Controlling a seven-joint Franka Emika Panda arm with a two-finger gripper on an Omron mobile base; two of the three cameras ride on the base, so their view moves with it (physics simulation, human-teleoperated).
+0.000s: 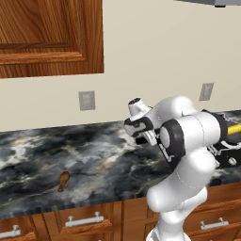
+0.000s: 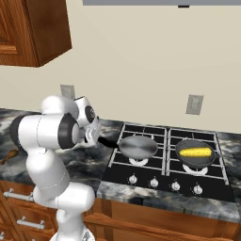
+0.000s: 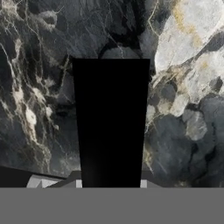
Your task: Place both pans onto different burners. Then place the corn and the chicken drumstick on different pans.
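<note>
Gripper state unreadable above the light silver-grey pan's straight black handle (image 3: 111, 122). Risk: an abrupt lift drags the pan (image 2: 138, 146) off the black cooktop (image 2: 164, 181).

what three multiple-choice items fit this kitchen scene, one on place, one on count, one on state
1. Where is the corn? A in the dark grey pan B on the floor C in a drawer
2. How many pans sit on the cooktop? A one B two C three
3. The chicken drumstick is A in a pan B on a plate C lying on the counter
Answers: 1 A, the yellow cob lies inside it; 2 B, the silver pan sits beside the dark one; 3 C, it lies alone on marble.
</note>
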